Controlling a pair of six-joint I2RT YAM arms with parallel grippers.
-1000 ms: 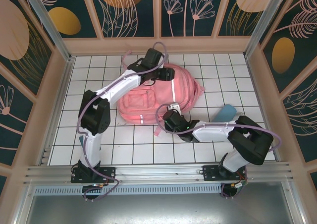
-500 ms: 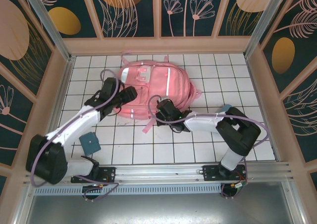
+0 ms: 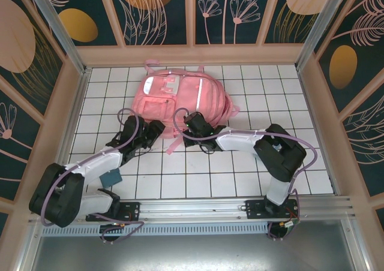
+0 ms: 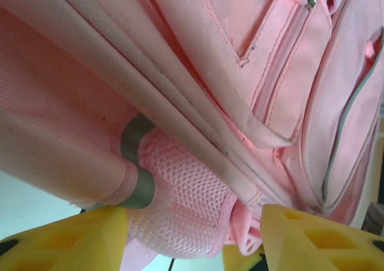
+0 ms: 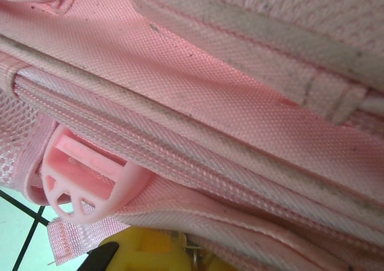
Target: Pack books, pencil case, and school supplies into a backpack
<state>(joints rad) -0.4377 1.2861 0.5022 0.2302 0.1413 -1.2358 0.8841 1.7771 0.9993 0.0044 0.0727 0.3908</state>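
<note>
Pink backpack (image 3: 192, 97) x1, flat on the white tiled table (image 3: 270, 91), mid-far. Long axis roughly left-to-right, white-patch end far-left. It lies just far of both grippers, and both sit on its near edge:
- left gripper (image 3: 157, 129) at the near-left corner. Yellow fingers (image 4: 78, 238) are spread, straddling mesh and strap folds. No clear pinch.
- right gripper (image 3: 189, 121) at mid near edge, jaws pressed together and hard against fabric beside a pink buckle (image 5: 84, 181). Can't tell if any cloth is caught between them.

Neither arm is clearly nearer, so my guess is the next move is a two-arm reposition or opening the bag.

Loose strap (image 3: 174, 146) x1 trails near, between the grippers.

Teal flat item (image 3: 111, 178) x1 sits near-left, partly under the left forearm. Possibly the pencil case, can't confirm. Left arm is nearer to it.
</note>
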